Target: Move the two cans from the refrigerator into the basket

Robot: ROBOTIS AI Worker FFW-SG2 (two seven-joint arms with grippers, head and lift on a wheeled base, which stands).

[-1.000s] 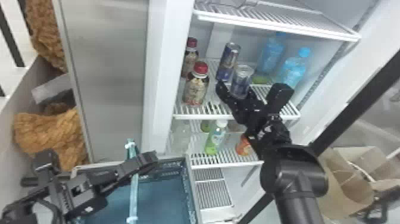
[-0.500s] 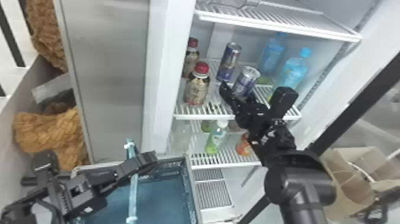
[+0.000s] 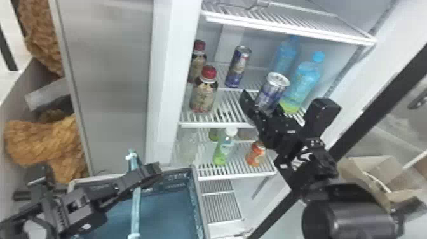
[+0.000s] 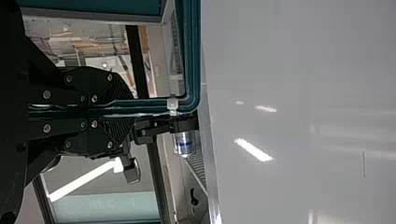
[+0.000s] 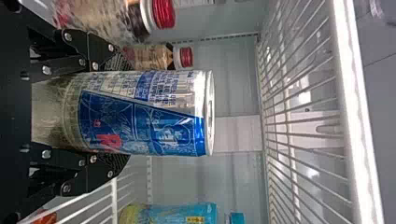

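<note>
Where right jaws (image 3: pixel 262 103) grip the can (image 3: pixel 272 87), it's hidden.

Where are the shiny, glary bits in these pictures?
Left wrist view: white streaks of glare on the big pale panel. Right wrist view: bright shine near the can's silver rim and along the shelf edge. Head view: a soft sheen on the grey panel.

silver-blue can (image 3: pixel 274 90) held, another can (image 3: pixel 237 67) on shelf (image 3: pixel 219 125)
</note>
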